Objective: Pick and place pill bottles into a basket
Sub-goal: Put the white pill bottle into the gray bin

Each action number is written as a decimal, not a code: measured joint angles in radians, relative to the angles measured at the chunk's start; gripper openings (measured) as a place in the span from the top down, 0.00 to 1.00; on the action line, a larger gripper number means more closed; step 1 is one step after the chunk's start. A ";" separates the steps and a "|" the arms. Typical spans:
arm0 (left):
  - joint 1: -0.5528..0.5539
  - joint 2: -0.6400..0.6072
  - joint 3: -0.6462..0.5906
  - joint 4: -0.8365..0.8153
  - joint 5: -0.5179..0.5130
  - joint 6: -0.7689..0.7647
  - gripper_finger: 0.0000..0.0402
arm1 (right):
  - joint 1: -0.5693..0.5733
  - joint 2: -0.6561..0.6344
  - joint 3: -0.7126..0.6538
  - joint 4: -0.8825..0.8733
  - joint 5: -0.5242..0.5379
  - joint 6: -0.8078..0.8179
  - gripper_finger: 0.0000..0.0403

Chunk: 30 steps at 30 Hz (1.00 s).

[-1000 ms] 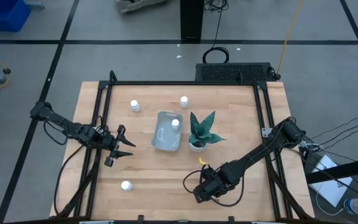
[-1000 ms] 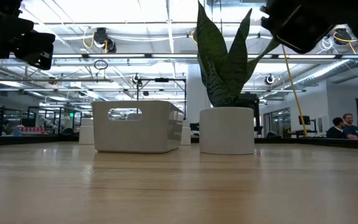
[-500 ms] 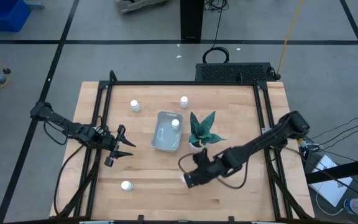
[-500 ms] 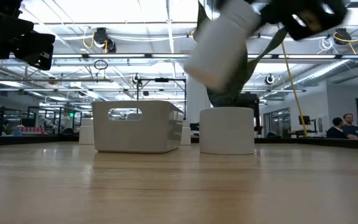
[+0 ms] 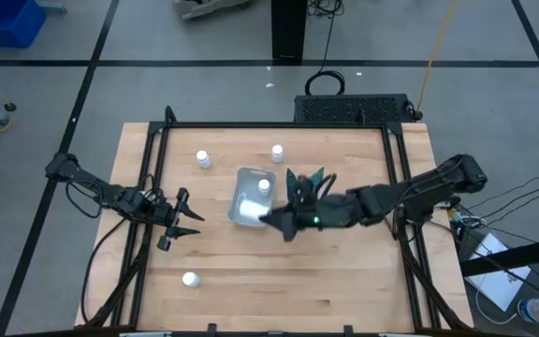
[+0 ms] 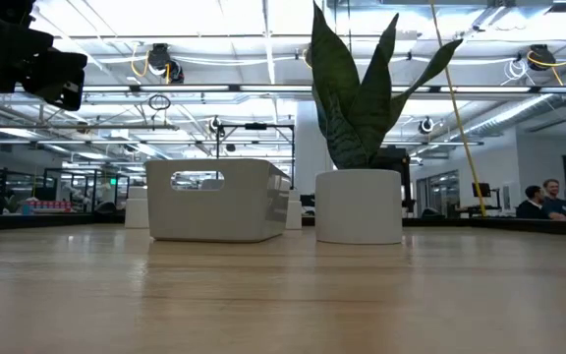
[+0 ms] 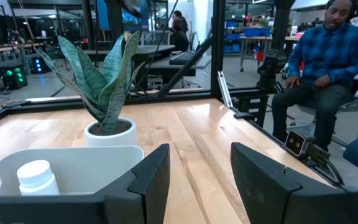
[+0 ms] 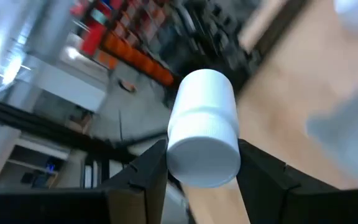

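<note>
The basket (image 5: 247, 208) is a pale grey-blue tray at the table's middle, with one white pill bottle (image 5: 264, 186) standing in it, also seen in the left wrist view (image 7: 38, 178). My right gripper (image 5: 273, 222) is shut on another pill bottle (image 8: 204, 127) above the tray's near right corner. Three bottles stand on the table: two far (image 5: 202, 159) (image 5: 277, 152), one near left (image 5: 190, 279). My left gripper (image 5: 182, 217) waits open, left of the tray. My right gripper pinches the bottle between its two fingers (image 8: 149, 175), on opposite sides of its ribbed cap end (image 8: 205, 152). The fingers come nearly level from the table's right, and the bottle's body points onward past them. The bottle is lifted clear of the table.
A small white pot with a green spiky plant (image 5: 305, 195) stands right beside the tray, under my right arm. A black frame runs around the table (image 5: 391, 168). A person sits beyond the table in the left wrist view (image 7: 328, 68).
My right gripper has gone from the table's near right part up and toward the far left, to the tray's near right corner. It has carried the bottle with it, lifted clear of the table, and has left the low view.
</note>
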 joint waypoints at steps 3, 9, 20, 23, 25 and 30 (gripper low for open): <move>0.000 0.000 0.000 0.003 0.000 0.000 0.56 | -0.043 -0.006 0.000 0.086 0.000 -0.109 0.63; 0.000 0.000 0.000 0.002 0.000 0.000 0.56 | -0.137 -0.004 0.000 0.262 0.011 -0.317 0.63; 0.000 0.000 0.000 0.002 0.000 0.000 0.56 | -0.268 -0.003 0.074 0.272 -0.036 -0.496 0.63; 0.000 0.000 0.000 0.002 0.000 0.000 0.56 | -0.286 0.000 0.154 0.118 -0.064 -0.509 0.63; 0.000 0.000 0.000 0.003 0.000 0.000 0.56 | -0.298 0.011 0.221 0.014 -0.098 -0.510 0.63; 0.000 0.000 0.000 0.001 0.000 0.000 0.56 | -0.328 0.095 0.406 -0.258 -0.202 -0.504 0.63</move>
